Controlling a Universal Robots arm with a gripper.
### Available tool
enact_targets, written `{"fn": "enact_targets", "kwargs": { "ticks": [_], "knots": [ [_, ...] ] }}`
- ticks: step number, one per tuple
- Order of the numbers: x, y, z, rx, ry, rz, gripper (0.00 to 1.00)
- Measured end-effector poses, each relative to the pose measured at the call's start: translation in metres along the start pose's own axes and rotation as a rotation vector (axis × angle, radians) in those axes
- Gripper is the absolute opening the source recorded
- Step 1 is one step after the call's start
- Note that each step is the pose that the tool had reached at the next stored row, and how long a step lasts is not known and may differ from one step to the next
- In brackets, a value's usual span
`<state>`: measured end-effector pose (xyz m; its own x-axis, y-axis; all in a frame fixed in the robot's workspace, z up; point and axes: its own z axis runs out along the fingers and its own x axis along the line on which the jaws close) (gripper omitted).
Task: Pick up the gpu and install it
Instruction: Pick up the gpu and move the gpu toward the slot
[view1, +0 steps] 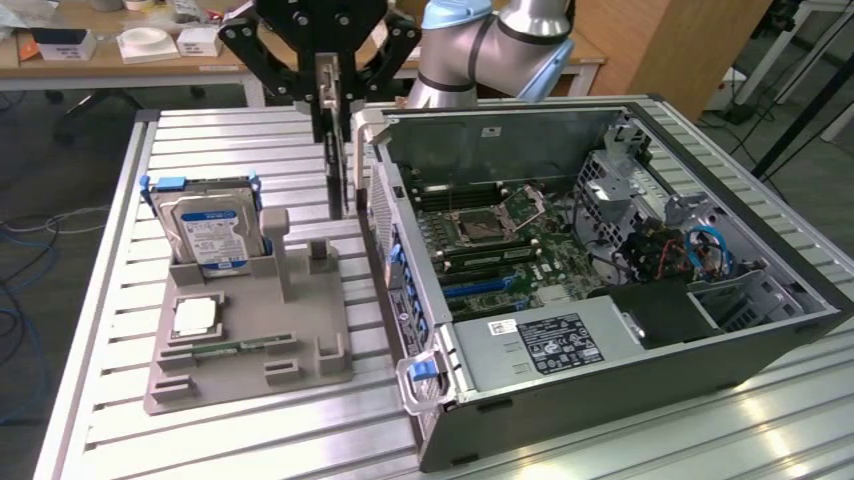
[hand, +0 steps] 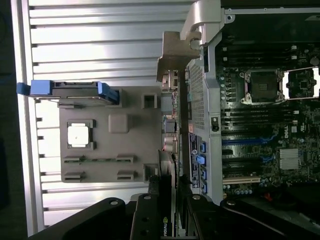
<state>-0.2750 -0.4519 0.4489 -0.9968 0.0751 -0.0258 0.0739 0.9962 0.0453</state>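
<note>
The gripper (view1: 328, 100) is clamped on the graphics card (view1: 338, 175) and holds it by its top end, with the black fingers (view1: 320, 115) pressed on both flat sides. The card hangs upright and shows its thin edge in the exterior view. It is in the narrow space between the grey holder (view1: 254, 335) and the outer wall of the open computer case (view1: 747, 335), near the far edge of the holder. I cannot tell if its lower end touches the holder.

In the wrist view the gripper (hand: 167, 187) looks down along the graphics card (hand: 171, 125), and the silver bracket of the card is at the end between the fingers. The card lies just beside the case wall, outside the case, not over the motherboard (hand: 260, 125).

The holder (hand: 127, 150) lies on the slatted metal tabletop (view1: 107, 300), on the exterior view's left of the case. A hard drive (view1: 207, 225) with a blue label stands upright in the holder's far corner. A square processor chip (view1: 196, 317) lies flat in a pocket of the holder, and a thin green memory stick (view1: 234, 347) lies just beside it, nearer to the near edge. The motherboard (view1: 521, 240) inside the case is open to view, with an empty processor socket (view1: 478, 225).
</note>
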Motion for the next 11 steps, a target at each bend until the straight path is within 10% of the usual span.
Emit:
{"fn": "enact_targets", "kwargs": {
  "ticks": [11],
  "knots": [
    [-0.035, 0.0026, 0.0018, 0.0001, 0.0006, -0.001, 0.26]
  ]
}}
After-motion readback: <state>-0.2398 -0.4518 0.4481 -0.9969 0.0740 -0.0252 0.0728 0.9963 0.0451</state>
